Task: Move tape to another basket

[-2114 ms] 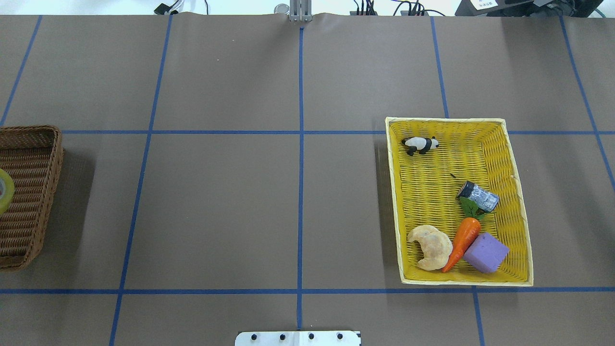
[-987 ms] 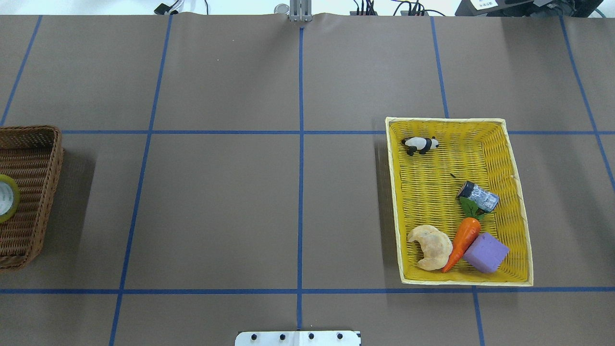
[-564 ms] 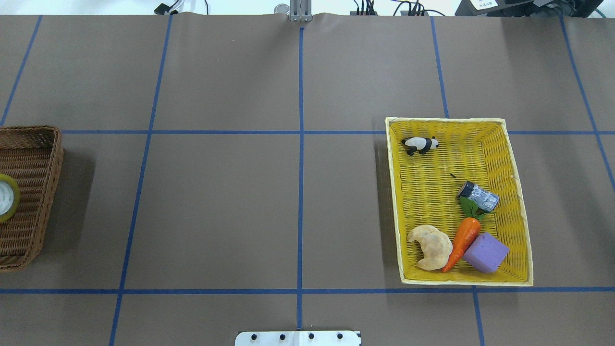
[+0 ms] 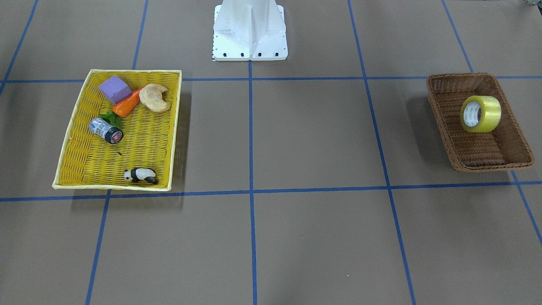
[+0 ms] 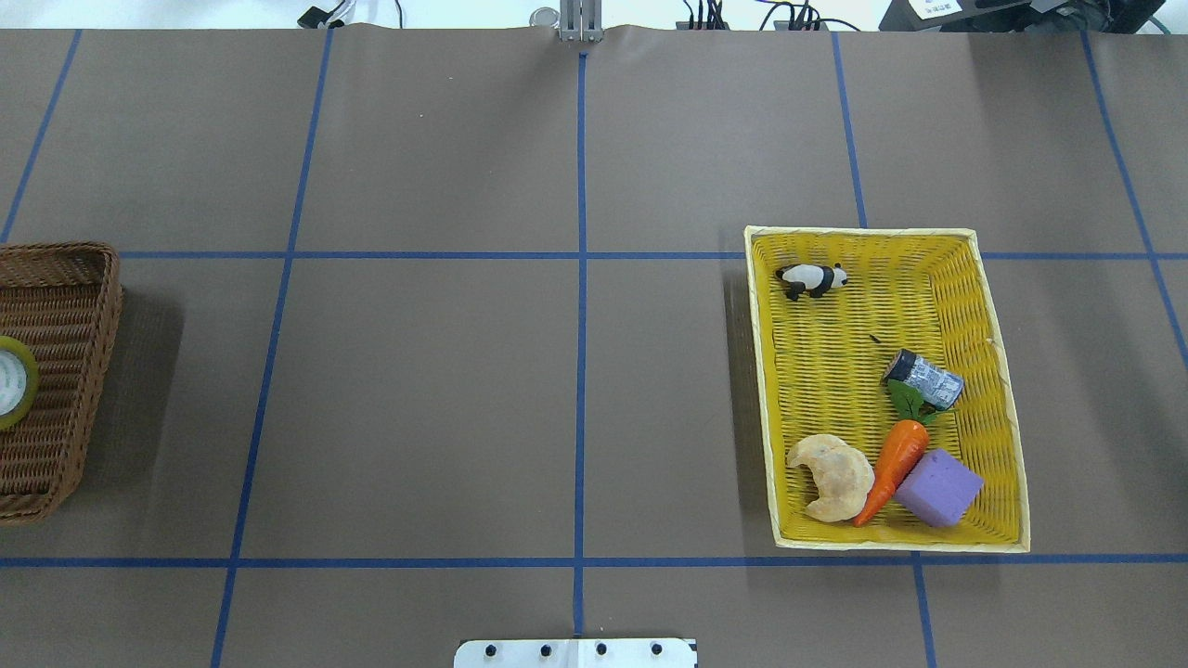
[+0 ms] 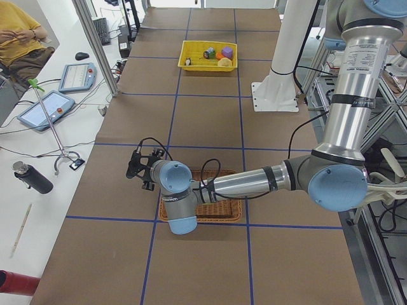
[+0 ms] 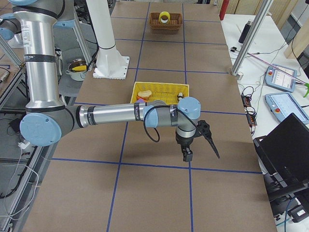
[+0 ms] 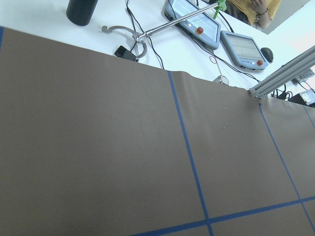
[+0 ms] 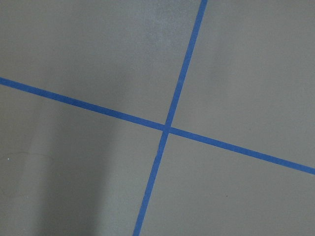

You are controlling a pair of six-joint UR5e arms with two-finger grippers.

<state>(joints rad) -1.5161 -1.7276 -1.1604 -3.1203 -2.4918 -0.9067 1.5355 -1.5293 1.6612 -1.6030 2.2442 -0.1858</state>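
1. The tape (image 4: 480, 113) rests inside the dark brown wicker basket (image 4: 449, 123), which sits at 3 o'clock on the bench (image 4: 313, 140) in the front-facing view.
2. The roll stands on its edge with its white core opening turned toward 9 o'clock. It sits in the basket's 12 o'clock half, close to the 3 o'clock wall.
3. A yellow woven tray (image 4: 76, 127) lies at 9 o'clock on the bench, well apart from the basket.
4. At the tray's 12 o'clock end, a carrot (image 4: 127, 103) lies between a purple block (image 4: 114, 89) and a croissant (image 4: 154, 97).
5. A grey cylinder (image 4: 105, 129) with a black-red cap lies just beside the carrot's green leaves, and a panda toy (image 4: 141, 175) lies at the tray's 6 o'clock end.
6. The left tool (image 6: 135, 170) shows only in the left side view. The near arm stretches high over the basket, and the tool hangs past the rim toward 9 o'clock, above bare bench. Whether it is clenched or released cannot be told.
7. The right tool (image 7: 210, 142) shows only in the right side view. It points down toward 5 o'clock over bare bench, beside the yellow tray. Its state cannot be told either.
8. The right wrist view shows only a crossing of blue lines (image 9: 167, 129) on the bench.
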